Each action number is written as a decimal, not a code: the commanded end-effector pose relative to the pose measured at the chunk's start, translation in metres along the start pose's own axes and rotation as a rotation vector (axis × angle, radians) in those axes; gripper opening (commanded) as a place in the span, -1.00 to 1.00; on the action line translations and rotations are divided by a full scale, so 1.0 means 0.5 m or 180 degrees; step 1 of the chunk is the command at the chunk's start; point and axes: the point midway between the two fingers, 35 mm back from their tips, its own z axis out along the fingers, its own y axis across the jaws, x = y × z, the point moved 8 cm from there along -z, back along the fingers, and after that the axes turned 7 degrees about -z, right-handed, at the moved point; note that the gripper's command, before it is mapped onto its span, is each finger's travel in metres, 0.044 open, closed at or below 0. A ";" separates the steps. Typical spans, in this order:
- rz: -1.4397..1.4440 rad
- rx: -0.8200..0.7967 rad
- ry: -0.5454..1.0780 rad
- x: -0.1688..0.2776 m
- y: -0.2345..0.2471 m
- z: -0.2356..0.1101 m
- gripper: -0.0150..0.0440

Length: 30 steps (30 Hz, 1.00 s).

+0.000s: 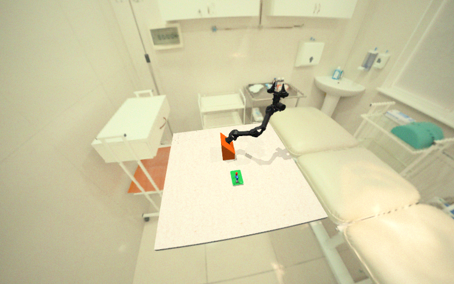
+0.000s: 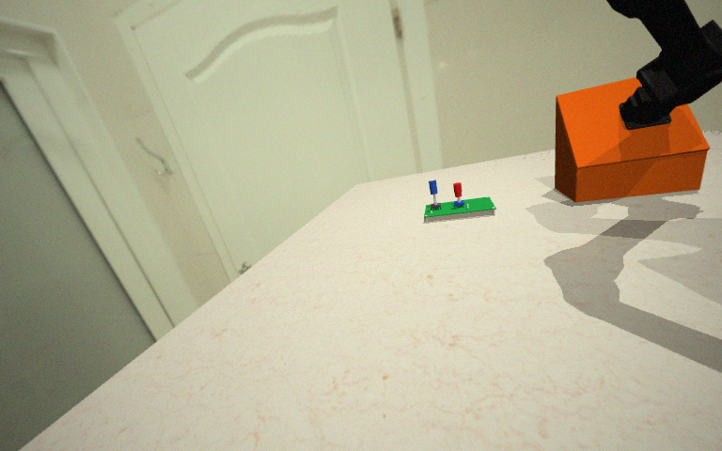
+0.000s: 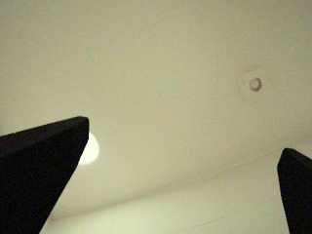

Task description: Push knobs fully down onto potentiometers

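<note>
White marbled table [image 1: 200, 214] in a clinic room carries an orange wedge base [image 2: 628, 164]. Arm reaches up and away; gripper [image 1: 278, 87] points at the ceiling, fingers spread wide, nothing between them. Green circuit board [image 2: 474, 205] lies well below and apart from the fingers, blue knob [image 2: 432, 186] and red knob [image 2: 457, 189] both raised on their shafts.

Our slender black six-joint arm [image 1: 254, 130] stretches up and outward, wrist raised high. Our black parallel-jaw gripper [image 1: 277, 87] points upward, its two dark fingers spread wide apart, holding nothing.
</note>
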 end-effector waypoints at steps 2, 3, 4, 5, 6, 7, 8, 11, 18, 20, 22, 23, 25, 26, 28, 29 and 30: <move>0.0051 -0.0012 0.0013 0.000 -0.003 0.000 0.69; 0.0114 -0.0027 0.0030 0.000 -0.007 0.000 0.60; 0.0190 -0.0044 0.0050 0.000 -0.012 0.000 0.51; 0.0257 -0.0054 0.0071 0.000 -0.019 0.001 0.42; 0.0318 -0.0059 0.0092 0.000 -0.026 0.003 0.33; 0.0378 -0.0064 0.0113 0.000 -0.033 0.004 0.24; 0.0414 -0.0056 0.0132 -0.001 -0.042 0.006 0.15; 0.0549 -0.0039 0.0208 0.001 -0.073 0.015 -0.11; 0.0855 0.0014 0.0444 0.022 -0.149 0.043 -0.49; 0.0933 0.0035 0.0526 0.033 -0.170 0.052 -0.49; 0.1007 0.0054 0.0615 0.045 -0.191 0.062 -0.49; 0.1043 0.0063 0.0661 0.053 -0.200 0.066 -0.49; 0.1122 0.0065 0.0753 0.068 -0.216 0.076 -0.49; 0.1160 0.0058 0.0794 0.076 -0.222 0.080 -0.49; 0.1235 0.0045 0.0878 0.092 -0.232 0.088 -0.49; 0.1272 0.0038 0.0921 0.100 -0.237 0.092 -0.49; 0.1308 0.0031 0.0965 0.109 -0.242 0.096 -0.49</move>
